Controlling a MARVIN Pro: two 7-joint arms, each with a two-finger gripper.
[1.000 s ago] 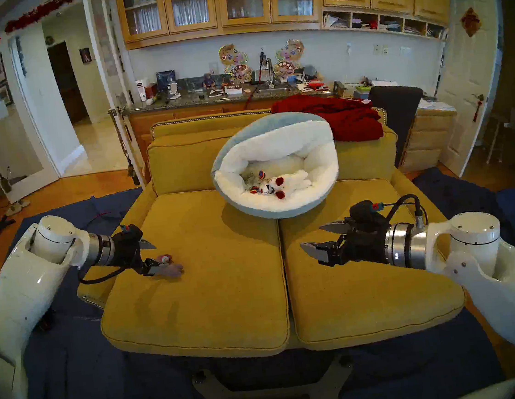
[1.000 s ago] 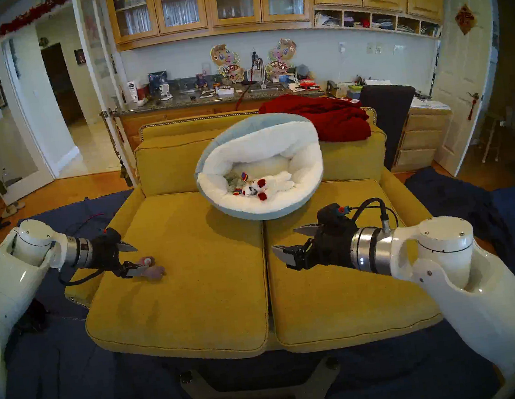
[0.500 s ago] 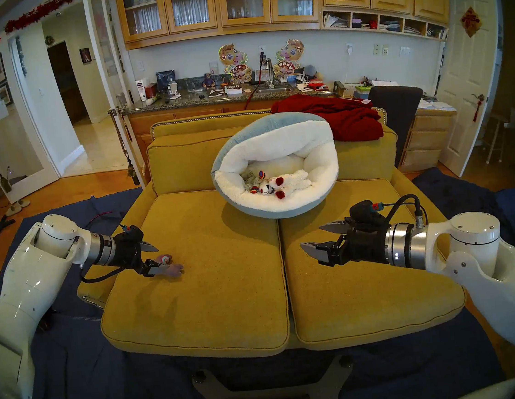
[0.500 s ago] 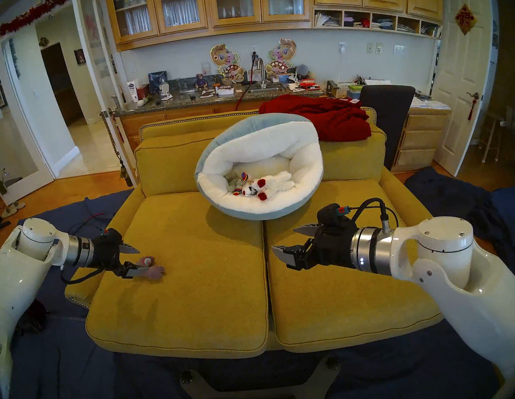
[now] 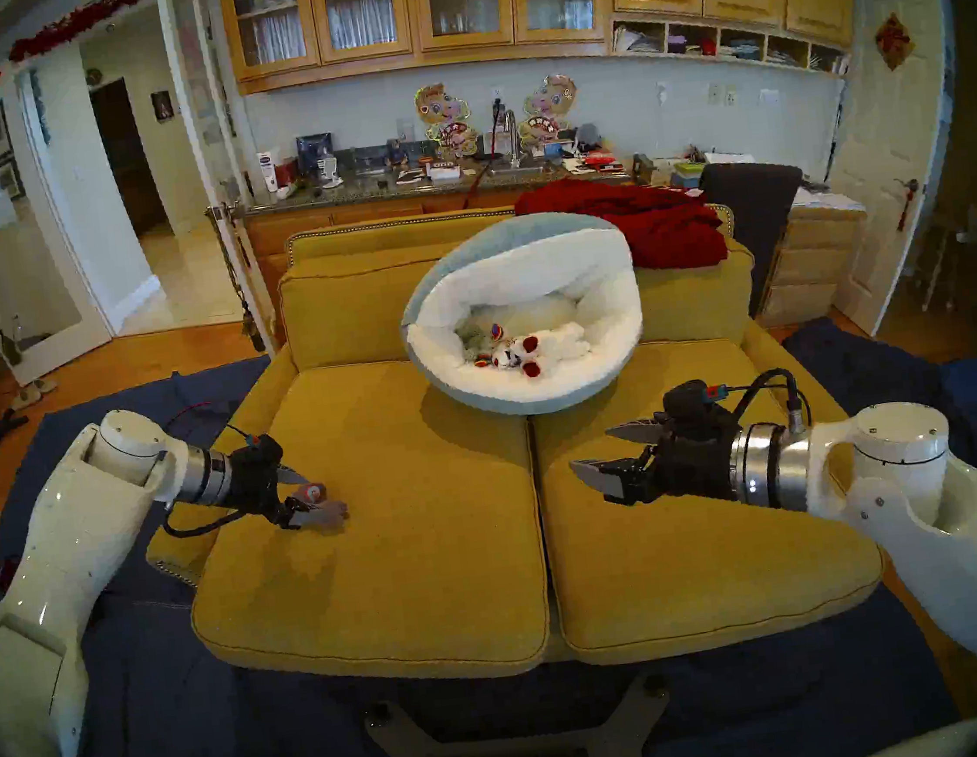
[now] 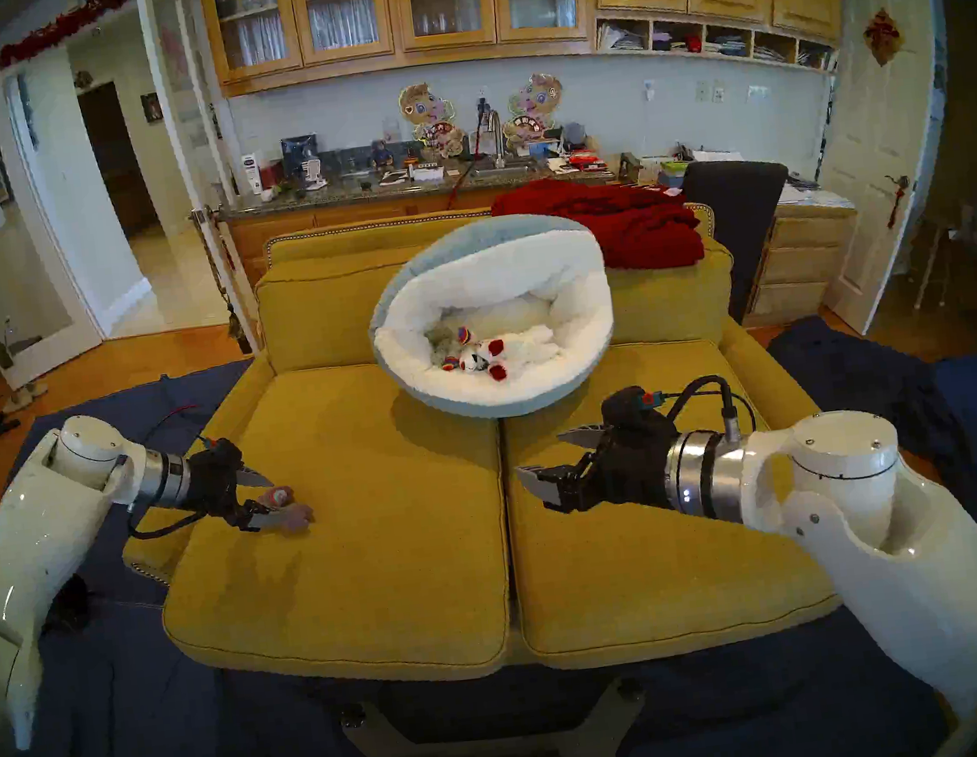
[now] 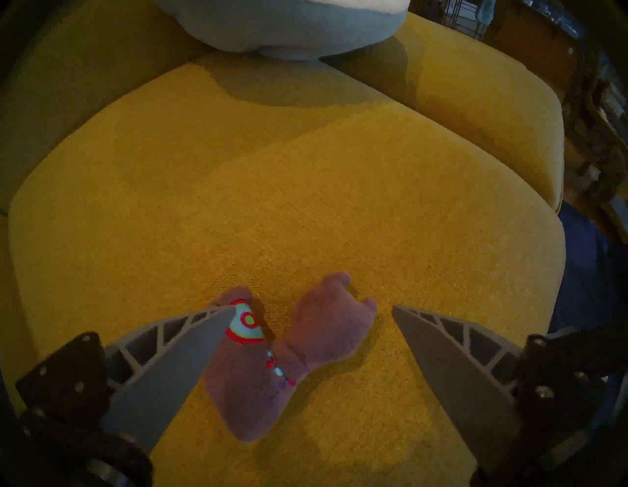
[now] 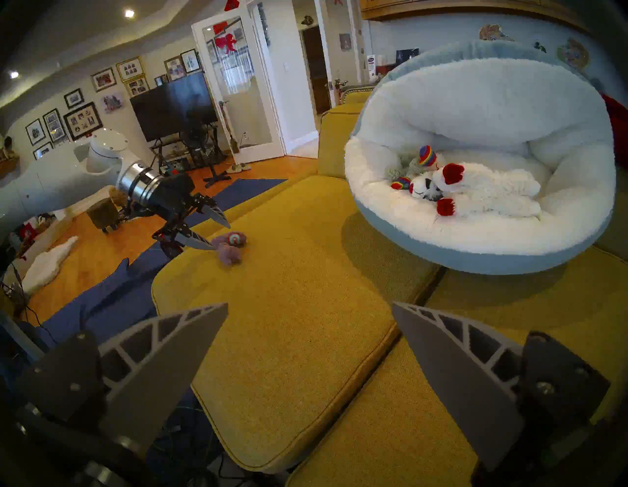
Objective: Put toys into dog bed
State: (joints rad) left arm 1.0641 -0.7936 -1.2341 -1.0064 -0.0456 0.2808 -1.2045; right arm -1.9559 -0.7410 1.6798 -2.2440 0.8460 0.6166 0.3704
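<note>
The left gripper (image 7: 311,313) has dropped closer over the purple-grey plush (image 7: 272,367), fingers wide astride it, well short of the dog bed (image 5: 458,396); closing comes next.

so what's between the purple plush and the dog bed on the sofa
Nothing: only bare mustard seat cushion runs from the purple plush up to the dog bed. The head views and the right wrist view both show it.

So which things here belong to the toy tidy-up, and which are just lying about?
Part of the job:
- purple plush between the open left gripper fingers
- dog bed
- lamb and rainbow-trimmed plush inside it

Lying about:
- red blanket
- counter clutter
</note>
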